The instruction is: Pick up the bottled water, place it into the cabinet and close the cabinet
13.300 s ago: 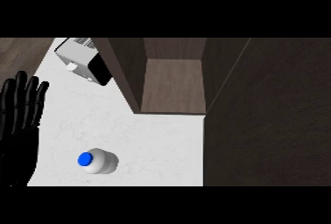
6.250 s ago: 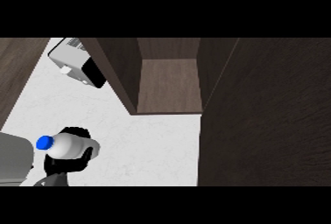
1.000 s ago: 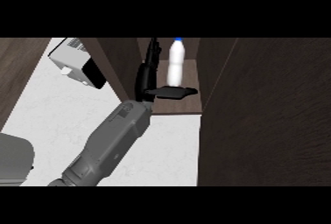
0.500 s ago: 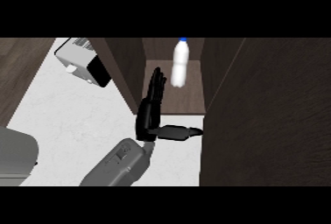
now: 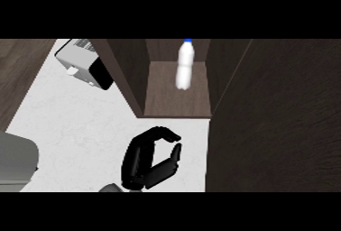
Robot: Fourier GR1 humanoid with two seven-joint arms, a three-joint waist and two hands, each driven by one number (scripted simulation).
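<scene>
hand (image 5: 149, 160) back from cabinet (image 5: 177, 97), bottled water (image 5: 184, 65) inside

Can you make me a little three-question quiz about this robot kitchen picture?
1. True or false: the white plastic water bottle with the blue cap lies on the white counter.
2. Where is the black robot hand? A) inside the dark wooden cabinet B) over the counter, in front of the cabinet C) on the white boxy appliance
3. Fill in: the robot hand's curled fingers hold ____.

Key: 1 false, it stands inside the cabinet; 2 B; 3 nothing.
</scene>
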